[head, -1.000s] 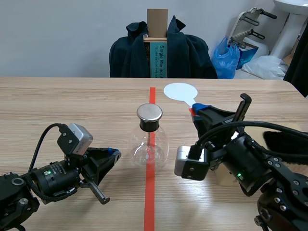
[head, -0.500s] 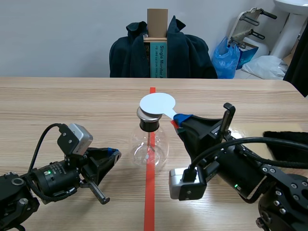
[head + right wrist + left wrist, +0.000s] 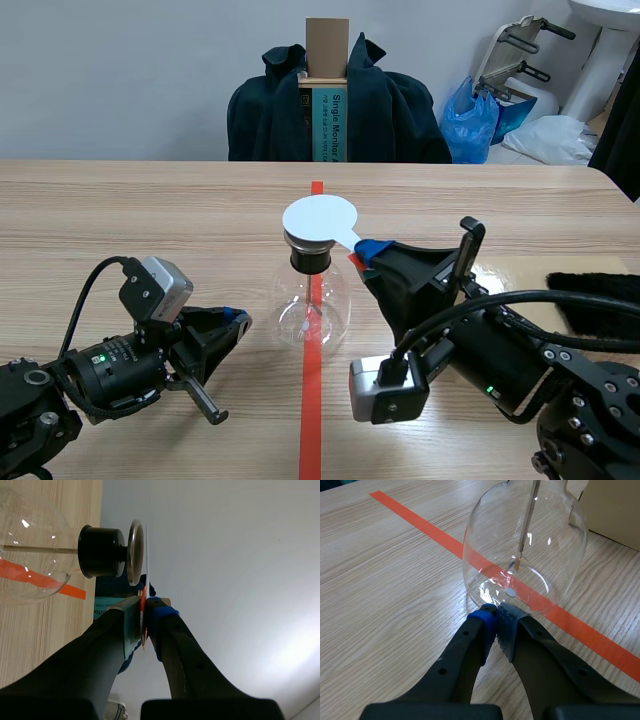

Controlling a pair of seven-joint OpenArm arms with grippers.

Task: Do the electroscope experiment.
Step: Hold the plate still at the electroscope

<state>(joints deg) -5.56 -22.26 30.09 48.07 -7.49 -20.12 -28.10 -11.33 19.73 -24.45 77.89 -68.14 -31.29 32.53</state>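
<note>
The electroscope is a clear glass flask (image 3: pixel 312 305) with a black stopper and a metal disc on top, standing on the red tape line. A white round paddle (image 3: pixel 320 217) with a red handle lies flat over the metal disc (image 3: pixel 135 552), held by my right gripper (image 3: pixel 368 250), which is shut on its handle. In the right wrist view the paddle (image 3: pixel 147 555) sits edge-on against the disc. My left gripper (image 3: pixel 496 615) is shut with nothing in it, its tips close to the flask's base (image 3: pixel 525 550). It rests low on the table (image 3: pixel 232 320), left of the flask.
A black cloth (image 3: pixel 600 300) lies at the right edge of the table. Beyond the far edge stands a chair draped with a dark jacket (image 3: pixel 335 105), holding a box and a book. A blue bag (image 3: pixel 475 120) sits at the back right.
My right arm swung left and carried the white paddle from beyond the flask to directly over its metal disc. The left arm stayed still.
</note>
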